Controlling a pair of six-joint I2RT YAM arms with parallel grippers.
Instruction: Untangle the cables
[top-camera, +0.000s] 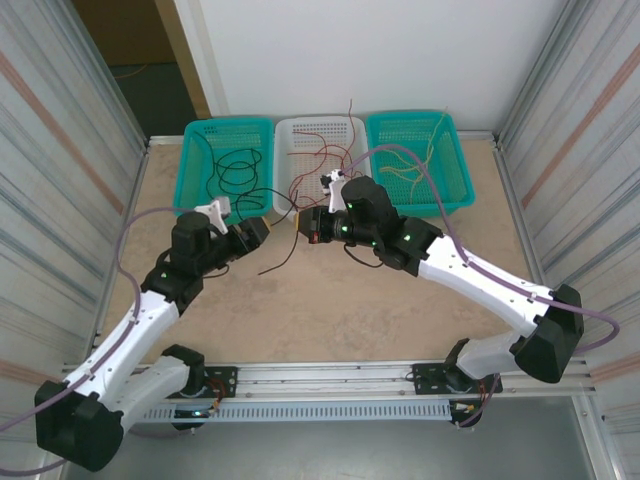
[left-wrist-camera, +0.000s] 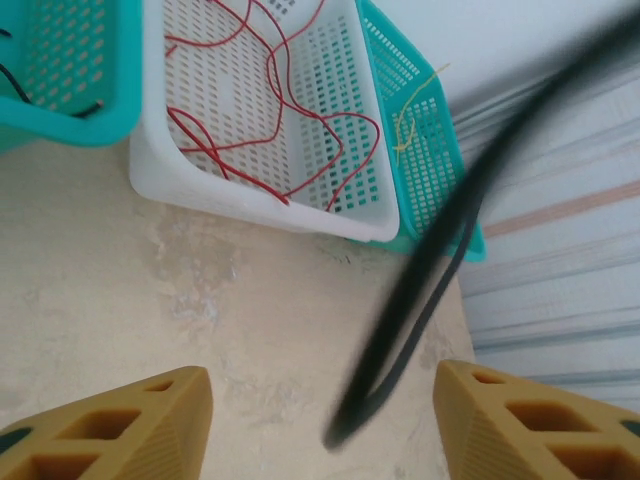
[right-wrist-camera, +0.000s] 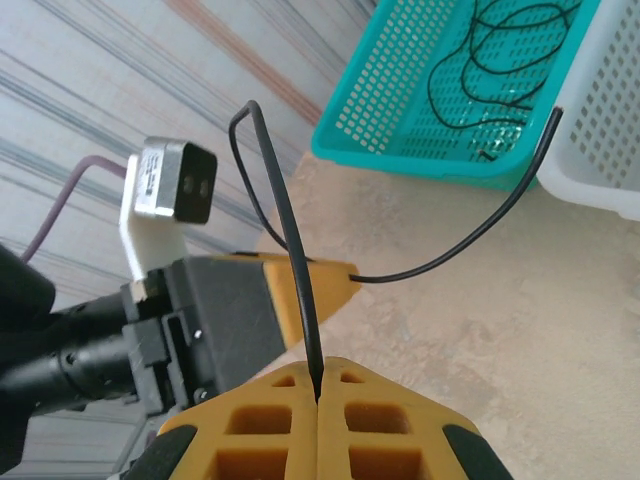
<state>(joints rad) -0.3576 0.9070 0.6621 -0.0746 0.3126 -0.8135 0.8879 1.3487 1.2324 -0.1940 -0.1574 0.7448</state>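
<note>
Right claw (right-wrist-camera: 319, 385): yellow fingers pressed together, pinching a thin black flexible cable (right-wrist-camera: 285, 250) right at the tips. The cable rises stiffly from the pinch, kinks over at the top, then sweeps in a long arc toward the baskets.

Left claw (left-wrist-camera: 322, 400): yellow fingers (left-wrist-camera: 150, 425) spread, gripping nothing. A blurred loop of the same black cable hangs in the gap between them, apparently touching neither finger. Both claws are close together above the beige tabletop (left-wrist-camera: 120, 290).

Other cables:
- red wires (left-wrist-camera: 330, 130) in the white perforated plastic basket (left-wrist-camera: 250, 205)
- coiled black wires (right-wrist-camera: 500, 50) in the teal perforated basket (right-wrist-camera: 420, 160)
- yellowish wires (left-wrist-camera: 405, 125) in the second teal basket (left-wrist-camera: 430, 150)

Risks, as I judge them:
- The hold is at the fingertips only, so a sharp pull could slip the cable free.
- The loop is loose between the spread fingers. A late or off-centre close would miss it, and it may spring away.
- The cable's far end lies near the basket rims. I cannot tell whether it is clear of them, and it could snag in the perforations or drag sorted wires out.
</note>
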